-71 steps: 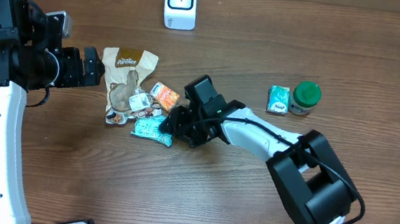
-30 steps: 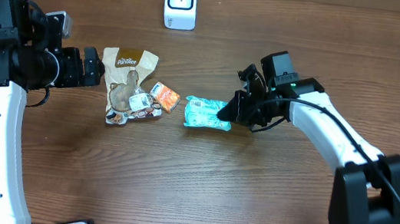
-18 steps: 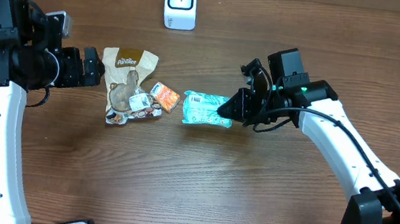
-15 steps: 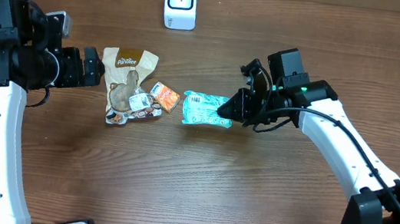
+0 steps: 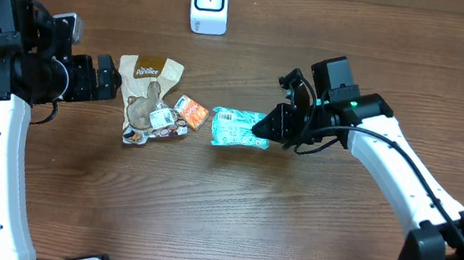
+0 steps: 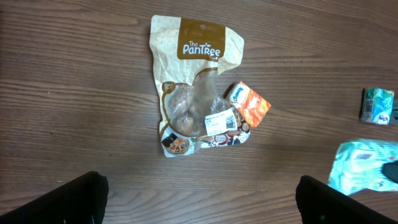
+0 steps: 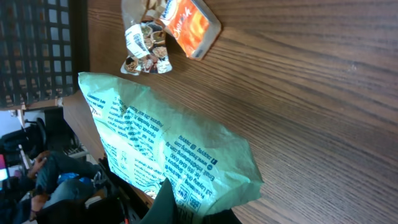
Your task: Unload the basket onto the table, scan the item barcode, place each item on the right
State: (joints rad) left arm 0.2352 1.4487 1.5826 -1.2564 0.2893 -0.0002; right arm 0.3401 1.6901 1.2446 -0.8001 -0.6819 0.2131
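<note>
Your right end effector (image 5: 260,132) is clamped on the teal packet (image 5: 234,128) by one edge, over mid table (image 5: 228,228). Left end effector (image 5: 106,77) gapes wide, idle. Thin pinch: the packet may droop or slip, hiding its barcode from the scanner (image 5: 209,3).

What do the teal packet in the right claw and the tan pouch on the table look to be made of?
The teal packet: probably thin plastic film, slightly glossy; it crumples into soft folds and carries printed text. The tan pouch: matte, kraft-paper look with a clear plastic window showing the contents; wrinkled. Real paper or paper-look film, I cannot tell.
</note>
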